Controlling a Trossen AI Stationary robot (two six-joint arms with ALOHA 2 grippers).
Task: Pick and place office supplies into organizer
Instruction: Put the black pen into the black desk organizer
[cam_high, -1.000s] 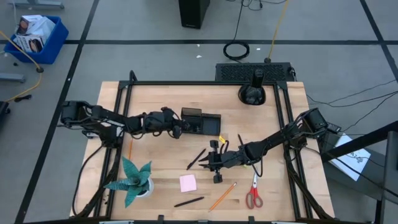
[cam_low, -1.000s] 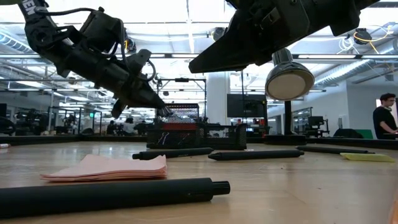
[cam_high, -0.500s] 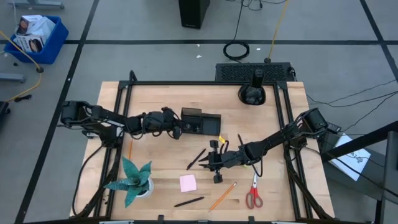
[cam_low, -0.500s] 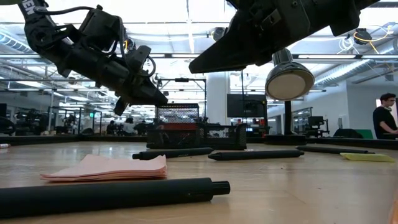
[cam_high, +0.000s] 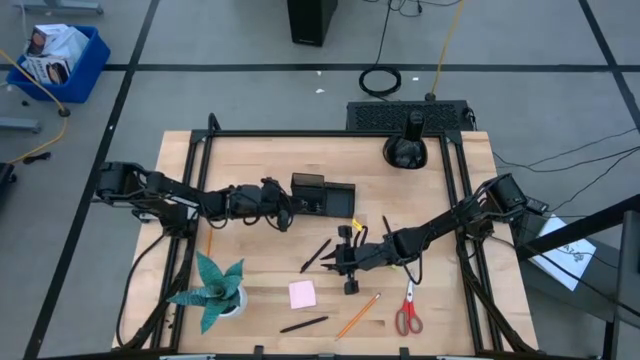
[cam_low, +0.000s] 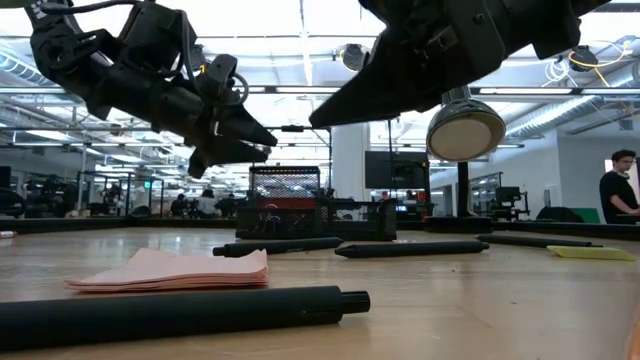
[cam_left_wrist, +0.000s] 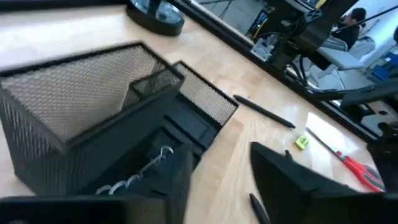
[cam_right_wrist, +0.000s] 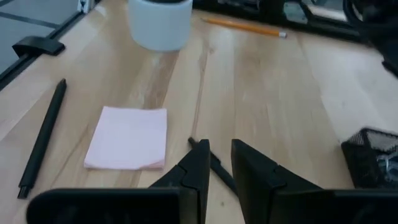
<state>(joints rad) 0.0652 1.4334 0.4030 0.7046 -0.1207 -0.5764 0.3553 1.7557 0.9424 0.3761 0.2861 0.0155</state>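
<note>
The black mesh organizer (cam_high: 323, 195) stands on the table's far middle; in the left wrist view the organizer (cam_left_wrist: 106, 124) holds binder clips (cam_left_wrist: 140, 174). My left gripper (cam_high: 285, 213) hovers open just left of it, above the table (cam_low: 265, 145). My right gripper (cam_high: 346, 256) hovers over one black pen (cam_high: 317, 255), its fingers a narrow gap apart (cam_right_wrist: 221, 155). A pink sticky-note pad (cam_high: 302, 294), a black pen (cam_high: 303, 324), an orange pencil (cam_high: 357, 315), red scissors (cam_high: 408, 310) and a yellow piece (cam_high: 357, 222) lie flat on the wood.
A teal plant in a white pot (cam_high: 215, 290) stands near the left near corner, with another pencil (cam_high: 210, 238) beside it. A round black domed object (cam_high: 405, 150) sits at the far edge. A small black piece (cam_high: 350, 287) lies under the right arm.
My left gripper has risen and drawn back a little from the organizer toward the table's left and near side. The right arm and all the supplies have stayed where they were.
</note>
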